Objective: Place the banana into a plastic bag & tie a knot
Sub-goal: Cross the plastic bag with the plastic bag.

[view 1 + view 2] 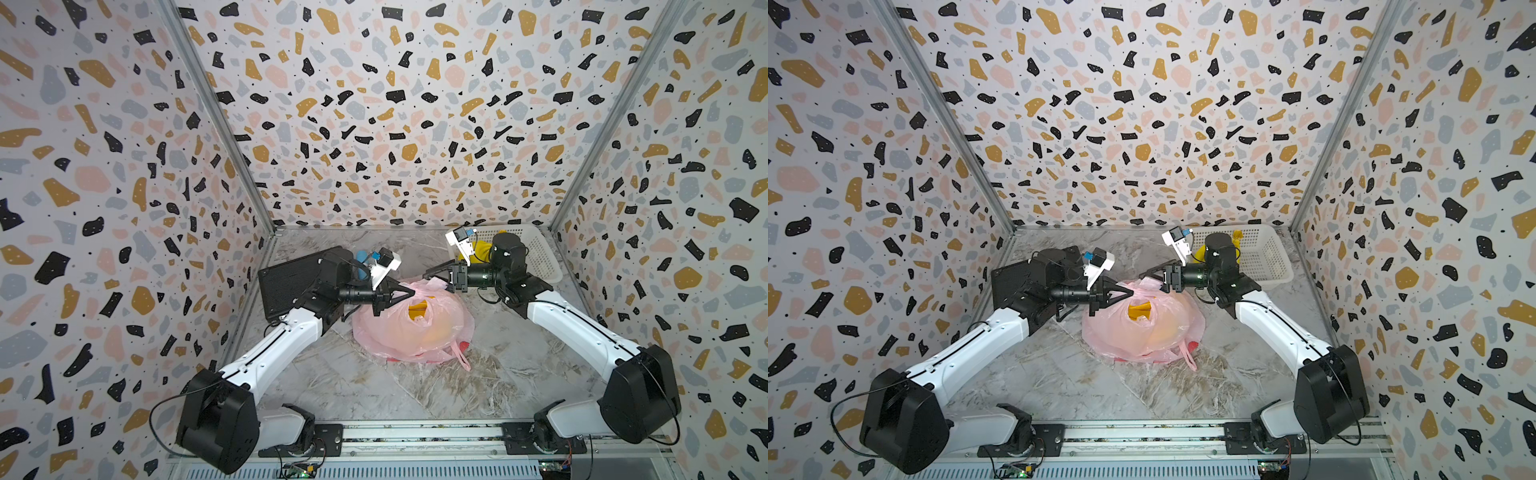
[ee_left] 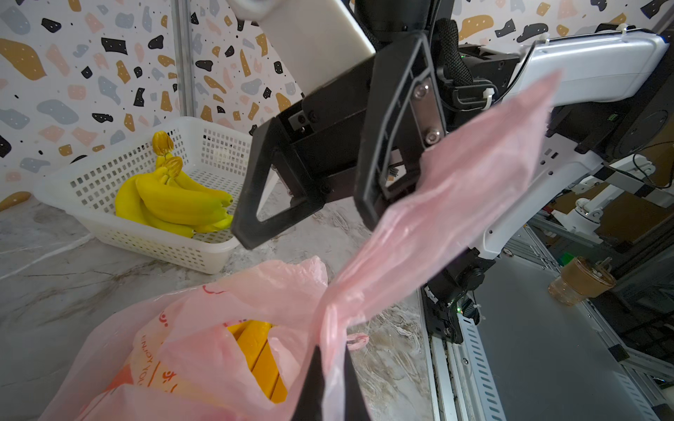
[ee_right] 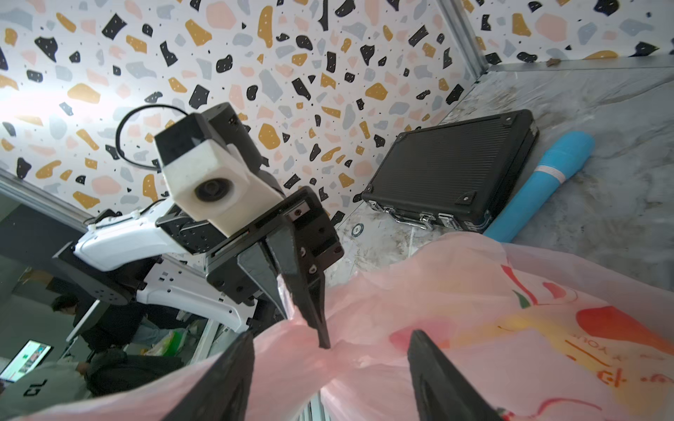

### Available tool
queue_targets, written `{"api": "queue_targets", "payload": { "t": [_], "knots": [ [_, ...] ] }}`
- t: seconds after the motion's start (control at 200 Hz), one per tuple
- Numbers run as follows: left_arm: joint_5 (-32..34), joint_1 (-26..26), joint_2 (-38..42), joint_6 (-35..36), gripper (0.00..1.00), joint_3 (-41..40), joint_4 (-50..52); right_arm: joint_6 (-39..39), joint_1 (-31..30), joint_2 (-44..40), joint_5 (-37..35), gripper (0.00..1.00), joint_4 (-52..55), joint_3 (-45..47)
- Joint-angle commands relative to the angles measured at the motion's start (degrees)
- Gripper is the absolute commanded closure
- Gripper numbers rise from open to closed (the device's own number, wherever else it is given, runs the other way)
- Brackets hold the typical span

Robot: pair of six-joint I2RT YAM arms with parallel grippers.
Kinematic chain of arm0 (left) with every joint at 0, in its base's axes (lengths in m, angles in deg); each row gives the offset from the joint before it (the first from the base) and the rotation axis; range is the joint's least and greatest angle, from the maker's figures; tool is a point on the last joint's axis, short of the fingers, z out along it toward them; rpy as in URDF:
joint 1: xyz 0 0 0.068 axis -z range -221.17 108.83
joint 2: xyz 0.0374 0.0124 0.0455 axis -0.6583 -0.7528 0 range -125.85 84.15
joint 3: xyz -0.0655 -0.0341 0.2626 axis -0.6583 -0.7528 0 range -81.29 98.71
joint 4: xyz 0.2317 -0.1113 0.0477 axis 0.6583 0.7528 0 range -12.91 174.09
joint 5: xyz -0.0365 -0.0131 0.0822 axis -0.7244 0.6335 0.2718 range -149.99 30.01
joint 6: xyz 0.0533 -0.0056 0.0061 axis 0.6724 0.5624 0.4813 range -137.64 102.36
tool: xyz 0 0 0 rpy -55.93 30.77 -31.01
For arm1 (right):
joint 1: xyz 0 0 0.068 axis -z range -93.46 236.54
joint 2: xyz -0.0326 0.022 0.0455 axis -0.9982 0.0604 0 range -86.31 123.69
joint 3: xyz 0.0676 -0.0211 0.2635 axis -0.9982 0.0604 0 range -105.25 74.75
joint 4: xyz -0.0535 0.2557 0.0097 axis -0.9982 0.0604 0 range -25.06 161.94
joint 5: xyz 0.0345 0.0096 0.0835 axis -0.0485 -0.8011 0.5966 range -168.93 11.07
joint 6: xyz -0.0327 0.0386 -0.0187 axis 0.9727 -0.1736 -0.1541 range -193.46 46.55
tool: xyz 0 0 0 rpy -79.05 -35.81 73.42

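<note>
While both arms reached in over the plastic bag point(image 1: 415, 332), the bag lay crumpled on the marble tabletop point(image 1: 374, 386) with its mouth turned upward. The banana point(image 1: 417, 311) sat inside it, its yellow showing through the mouth in both top views. At the bag's rear left edge, the left gripper point(image 1: 409, 293) had its jaws pressed together, pinching a pink handle strip point(image 2: 437, 226) of the bag. The right wrist view showed plastic trapped between its fingers point(image 3: 304, 291). The strip rose from the bag toward the other arm. At the bag's rear right edge, the right gripper point(image 2: 308, 227) stood with its jaws spread and the pink plastic lying between them; whether either jaw touched the plastic could not be determined. Behind the bag to its right stood a white basket point(image 1: 540, 257) holding a bunch of bananas point(image 2: 171, 204). Behind the bag to its left lay a black case point(image 1: 286, 282), with a blue cylinder point(image 3: 547, 175) beside it
</note>
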Motion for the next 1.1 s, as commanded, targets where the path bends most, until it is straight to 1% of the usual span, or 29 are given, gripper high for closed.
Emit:
{"api": "queue_targets", "payload": {
  "t": [0.0,0.11,0.215,0.31,0.4,0.445,0.511,0.646,0.711,0.741,0.881,1.091],
  "knots": [
    [-0.8,-0.2,-0.1,0.8,1.00,-0.3,-1.0,6.2,-1.2,-1.6,2.4,0.31,6.2,-3.7],
    [-0.7,-0.2,-0.1,1.4,1.00,0.0,0.0,11.4,-1.9,-1.2,1.9,0.32,13.5,-5.8],
    [-0.7,-0.2,0.3,1.7,1.00,0.2,0.6,15.1,-2.8,-0.5,1.4,0.32,18.2,-7.4],
    [-0.7,-0.2,0.5,2.1,1.00,0.3,1.1,17.7,-3.5,0.5,0.9,0.35,21.5,-8.5],
    [-0.7,-0.3,0.6,2.4,1.00,0.4,1.5,19.4,-4.1,1.1,0.2,0.42,23.3,-8.9],
    [-0.7,-0.3,0.6,2.4,1.00,0.5,1.6,20.3,-4.3,1.3,-0.3,0.43,24.4,-9.1],
    [-0.6,-0.3,0.7,2.7,1.00,0.6,2.1,21.7,-4.8,1.6,-0.9,0.50,25.7,-9.3],
    [-0.7,-0.4,1.0,3.1,1.00,0.8,2.7,25.4,-5.9,2.5,-3.3,0.52,29.8,-10.5],
    [-0.8,-0.4,1.1,3.2,1.00,0.8,2.8,26.6,-6.3,3.0,-4.1,0.61,31.0,-11.2],
    [-0.8,-0.4,1.2,3.3,1.00,0.9,2.9,27.0,-6.3,3.2,-4.4,0.62,31.4,-11.4],
    [-0.9,-0.5,1.3,3.3,1.00,1.0,3.0,29.9,-7.5,4.0,-7.1,0.56,34.5,-12.5],
    [-1.3,-0.5,1.4,3.8,1.00,1.3,3.8,33.5,-8.5,5.0,-13.5,0.56,37.7,-13.9]
  ]
}}
